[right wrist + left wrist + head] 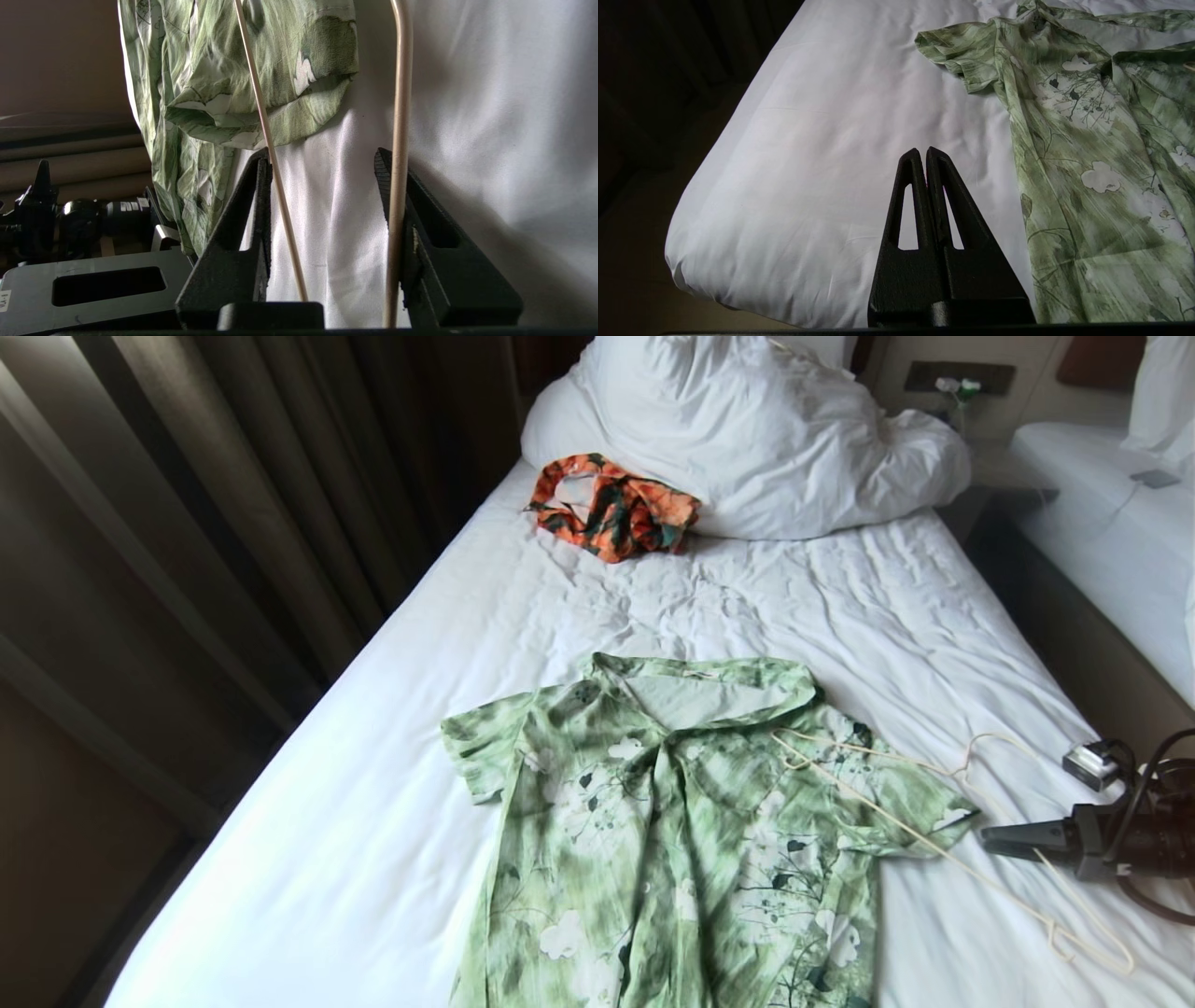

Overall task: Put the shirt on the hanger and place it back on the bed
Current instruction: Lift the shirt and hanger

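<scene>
your right gripper sits low over the bed's right side, jaws partly apart, with two thin rods of the hanger running between them; in the right wrist view one rod runs along the right finger and the other slants from the left fingertip across the gap, but nothing shows them clamped, so treat it as a half-open straddle, not a hold.

the shirt lies flat and face up on the sheet, collar toward the pillow, hem toward you, its long axis running along the bed. the hanger rests partly on the shirt's right shoulder and sleeve, its long bar slanting from near the collar down toward the bed's right edge, with the hook just past the sleeve. so the hanger lies straight ahead of your right gripper, and the shirt lies to that gripper's left, sleeve hem nearest.

the right arm is much the closer one for the hanger. your left gripper hangs pinched shut off the near left part of the bed, beside the shirt's left sleeve and touching nothing.

further out, an orange patterned garment is bunched by the pillow, well apart from the work. judging by this, the hanger is not yet inside the shirt.
</scene>
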Robot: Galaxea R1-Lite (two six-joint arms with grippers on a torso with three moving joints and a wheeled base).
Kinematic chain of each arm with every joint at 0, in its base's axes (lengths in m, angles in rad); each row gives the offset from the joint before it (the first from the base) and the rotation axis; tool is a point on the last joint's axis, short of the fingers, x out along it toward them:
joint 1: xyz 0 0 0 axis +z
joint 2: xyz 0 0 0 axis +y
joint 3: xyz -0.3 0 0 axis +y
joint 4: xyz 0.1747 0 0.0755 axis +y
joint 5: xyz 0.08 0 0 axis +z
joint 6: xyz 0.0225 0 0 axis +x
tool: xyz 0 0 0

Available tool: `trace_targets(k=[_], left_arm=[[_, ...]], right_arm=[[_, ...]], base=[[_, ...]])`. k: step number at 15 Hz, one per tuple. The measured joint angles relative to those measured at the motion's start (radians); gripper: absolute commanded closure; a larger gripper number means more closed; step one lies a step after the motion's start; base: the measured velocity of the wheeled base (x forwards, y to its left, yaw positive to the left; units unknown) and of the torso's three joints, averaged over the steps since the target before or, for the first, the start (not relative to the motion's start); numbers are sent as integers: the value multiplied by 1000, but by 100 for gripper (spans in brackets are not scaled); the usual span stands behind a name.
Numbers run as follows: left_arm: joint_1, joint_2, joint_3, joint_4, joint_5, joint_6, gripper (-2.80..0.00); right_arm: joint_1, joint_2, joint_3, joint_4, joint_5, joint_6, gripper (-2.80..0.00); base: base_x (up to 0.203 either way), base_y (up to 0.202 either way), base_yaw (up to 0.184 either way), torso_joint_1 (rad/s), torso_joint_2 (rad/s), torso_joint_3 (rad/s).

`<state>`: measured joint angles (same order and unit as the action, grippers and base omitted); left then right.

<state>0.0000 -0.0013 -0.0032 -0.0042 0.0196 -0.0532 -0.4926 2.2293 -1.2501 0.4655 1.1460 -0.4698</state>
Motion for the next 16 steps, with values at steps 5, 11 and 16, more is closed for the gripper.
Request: trace_targets(k=[5,11,16], left_arm=[[0,0,0,0,0,0,0],[0,0,0,0,0,0,0],[0,0,0,0,0,0,0]], right_arm=[[-7,-65,38,-1,-5,0,0],[-11,-204,92,-1,-18,-3,0],[-6,-347,132,-1,-21,-101,0]], base=[[0,0,0,0,0,0],[0,0,0,0,0,0],[0,0,0,0,0,0]])
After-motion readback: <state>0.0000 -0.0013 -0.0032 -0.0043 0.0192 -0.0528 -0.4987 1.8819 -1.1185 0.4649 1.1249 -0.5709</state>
